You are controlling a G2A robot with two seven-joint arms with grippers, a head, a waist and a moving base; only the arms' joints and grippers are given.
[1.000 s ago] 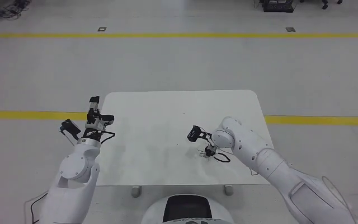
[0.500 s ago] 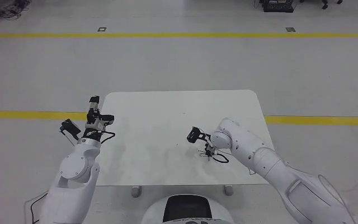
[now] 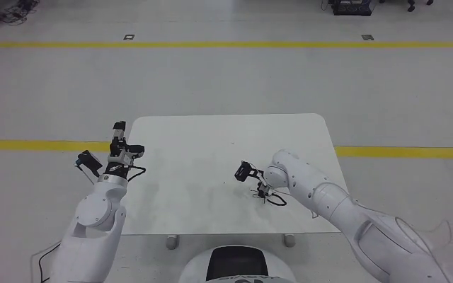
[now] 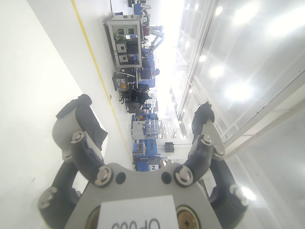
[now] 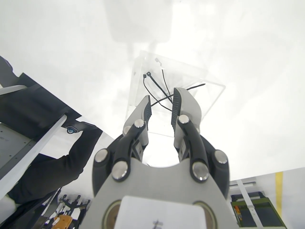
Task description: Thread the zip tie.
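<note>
On left end effector (image 4: 143, 104), printed label (image 4: 137, 212)

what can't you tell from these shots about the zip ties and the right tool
- Tie count: right wrist view, the ties cross and run behind the right tool's fingers.
- Contact: same view, tips overlap the ties; touching or above, unclear.
- Any tie looped shut: top view, too small, partly under the arm.
- Near side of the tray: behind the tool.

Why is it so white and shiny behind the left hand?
Left wrist view: ceiling lamps glare and bleach the room beyond the open left hand. Right wrist view: the white table glares too, so the clear tray looks faint, while the black zip ties stand out.
</note>
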